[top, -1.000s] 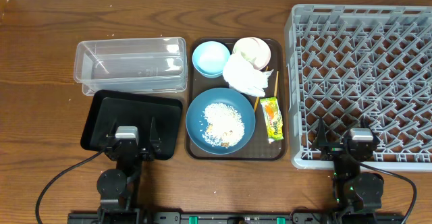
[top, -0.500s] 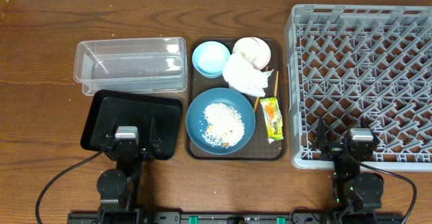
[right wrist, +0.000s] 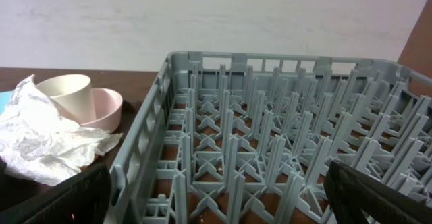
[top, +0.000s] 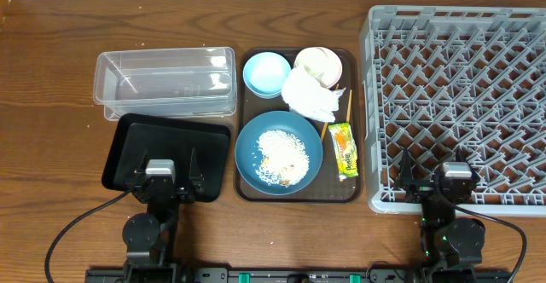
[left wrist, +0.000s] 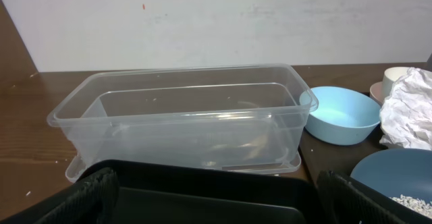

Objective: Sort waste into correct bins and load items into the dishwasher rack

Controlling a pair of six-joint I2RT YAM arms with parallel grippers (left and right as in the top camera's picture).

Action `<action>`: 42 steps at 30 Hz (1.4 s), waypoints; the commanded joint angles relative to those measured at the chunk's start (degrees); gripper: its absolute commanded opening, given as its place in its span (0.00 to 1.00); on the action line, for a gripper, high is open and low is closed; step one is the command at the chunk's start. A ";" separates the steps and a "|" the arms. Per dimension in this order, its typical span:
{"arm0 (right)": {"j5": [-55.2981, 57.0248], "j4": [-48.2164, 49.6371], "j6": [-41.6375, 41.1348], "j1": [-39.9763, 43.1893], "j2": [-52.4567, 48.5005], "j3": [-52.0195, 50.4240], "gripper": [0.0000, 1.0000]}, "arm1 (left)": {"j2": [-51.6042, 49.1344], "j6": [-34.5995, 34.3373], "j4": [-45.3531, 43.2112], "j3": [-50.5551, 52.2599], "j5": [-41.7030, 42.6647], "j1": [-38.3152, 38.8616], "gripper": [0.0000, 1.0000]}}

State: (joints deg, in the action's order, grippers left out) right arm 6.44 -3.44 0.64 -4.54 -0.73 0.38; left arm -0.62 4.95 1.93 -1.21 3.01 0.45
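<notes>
On the brown tray, a dark-blue plate [top: 251,138] carries loose rice [top: 281,157]. Behind it are a light-blue bowl [top: 267,72], a pink bowl [top: 333,64] with a white cup [top: 310,60], and a crumpled napkin [top: 309,97]. The yellow-green wrapper [top: 343,149] and chopsticks [top: 347,104] lie at the tray's right. My left gripper [top: 162,164] hangs open over the black tray [top: 128,151], in front of the clear tub [top: 166,83]. My right gripper [top: 432,165] is open above the near edge of the grey dishwasher rack [top: 461,78]. Neither holds anything.
The brown serving tray [top: 359,193] sits between the bins and the rack. In the left wrist view the clear tub [left wrist: 182,116] fills the middle. In the right wrist view the rack's pegs [right wrist: 270,136] stand close ahead. A wall backs the table.
</notes>
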 commanded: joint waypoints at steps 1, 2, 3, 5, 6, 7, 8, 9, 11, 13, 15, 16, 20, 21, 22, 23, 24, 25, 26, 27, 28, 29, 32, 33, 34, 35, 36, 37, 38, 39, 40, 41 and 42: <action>0.17 -0.17 -0.37 -1.01 0.02 -0.07 0.99 | 0.39 0.79 2.01 0.98 -0.70 0.13 0.96; 0.17 -0.17 -0.37 -1.01 0.02 -0.07 0.99 | 0.39 0.79 2.01 0.98 -0.70 0.13 0.96; 0.17 -0.17 -0.37 -1.01 0.02 -0.07 0.99 | 0.39 0.81 2.01 0.98 -0.70 0.13 0.96; 0.17 -0.17 -0.35 -1.01 0.02 -0.07 0.99 | 0.39 0.79 2.01 0.98 -0.70 0.13 0.96; 0.17 -0.17 -0.35 -1.01 0.02 -0.07 0.99 | 0.39 0.81 2.01 0.98 -0.70 0.13 0.96; 0.17 -0.17 -0.35 -1.01 0.02 -0.07 0.99 | 0.39 0.81 2.01 0.98 -0.70 0.13 0.96; 0.17 -0.17 -0.35 -1.01 0.02 -0.07 0.99 | 0.39 0.81 2.01 0.98 -0.70 0.13 0.96; 0.17 -0.17 -0.35 -1.01 0.02 -0.07 0.99 | 0.39 0.79 2.01 0.98 -0.70 0.13 0.96; 0.17 -0.17 -0.35 -1.01 0.02 -0.07 0.99 | 0.39 0.81 2.01 0.98 -0.70 0.13 0.96; 0.17 -0.17 -0.35 -1.01 0.02 -0.07 0.99 | 0.39 0.79 2.01 0.98 -0.70 0.13 0.96; 0.17 -0.17 -0.35 -1.01 0.02 -0.07 0.99 | 0.39 0.79 2.01 0.98 -0.70 0.13 0.96; 0.17 -0.17 -0.35 -1.01 0.02 -0.07 0.99 | 0.39 0.79 2.01 0.98 -0.70 0.13 0.96; 0.17 -0.17 -0.37 -1.01 0.02 -0.07 0.99 | 0.39 0.79 2.01 0.98 -0.70 0.13 0.96; 0.17 -0.17 -0.35 -1.01 0.02 -0.07 0.99 | 0.39 0.81 2.01 0.98 -0.70 0.13 0.96; 0.17 -0.17 -0.35 -1.01 0.02 -0.07 0.99 | 0.39 0.79 2.01 0.98 -0.70 0.13 0.96; 0.17 -0.17 -0.35 -1.01 0.02 -0.07 0.99 | 0.39 0.79 2.01 0.98 -0.70 0.13 0.96; 0.17 -0.17 -0.35 -1.01 0.02 -0.07 0.99 | 0.39 0.81 2.01 0.98 -0.70 0.13 0.96; 0.17 -0.17 -0.35 -1.01 0.02 -0.07 0.99 | 0.39 0.79 2.01 0.98 -0.70 0.13 0.96; 0.17 -0.17 -0.35 -1.01 0.02 -0.07 0.99 | 0.39 0.79 2.01 0.98 -0.70 0.13 0.96; 0.17 -0.17 -0.35 -1.01 0.02 -0.07 0.99 | 0.39 0.81 2.01 0.98 -0.70 0.13 0.96; 0.17 -0.17 -0.35 -1.01 0.02 -0.07 0.99 | 0.39 0.81 2.01 0.98 -0.70 0.13 0.96; 0.17 -0.17 -0.37 -1.01 0.02 -0.07 0.99 | 0.39 0.81 1.97 0.98 -0.70 0.13 0.96; 0.17 -0.17 -0.35 -1.01 0.02 -0.07 0.99 | 0.39 0.81 0.81 0.98 -0.70 0.13 0.96; 0.17 -0.17 -0.35 -1.01 0.02 -0.07 0.99 | 0.39 0.81 0.24 0.98 -0.70 0.13 0.96; 0.17 -0.17 -0.35 -1.01 0.02 -0.07 0.99 | 0.39 0.81 -0.11 0.98 -0.70 0.13 0.96; 0.17 -0.17 -0.35 -1.01 0.02 -0.07 0.99 | 0.39 0.81 0.11 0.98 -0.70 0.13 0.96; 0.17 -0.17 -0.35 -1.01 0.02 -0.07 0.99 | 0.39 0.81 0.72 0.98 -0.70 0.13 0.96; 0.17 -0.17 -0.35 -1.01 0.02 -0.07 0.99 | 0.39 0.81 1.40 0.98 -0.70 0.13 0.96; 0.17 -0.17 -0.35 -1.01 0.02 -0.07 0.99 | 0.39 0.79 1.97 0.98 -0.68 0.13 0.96; 0.17 -0.17 -0.37 -1.01 0.02 -0.07 0.99 | 0.39 0.70 1.90 0.98 -0.50 0.13 0.96; 0.17 -0.17 -0.37 -1.01 0.02 -0.07 0.99 | 0.39 -0.31 1.90 0.98 0.48 0.13 0.96; 0.17 -0.17 -0.35 -1.01 0.02 -0.07 0.99 | 0.33 -2.25 1.84 0.96 1.86 0.13 0.96; 0.17 -0.17 -0.35 -1.01 0.02 -0.07 0.99 | 0.33 -4.09 0.87 0.96 3.80 0.13 0.97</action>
State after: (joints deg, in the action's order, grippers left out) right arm 6.44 -3.44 0.62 -4.54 -0.73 0.38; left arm -0.62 4.19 1.69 -1.21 3.38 0.45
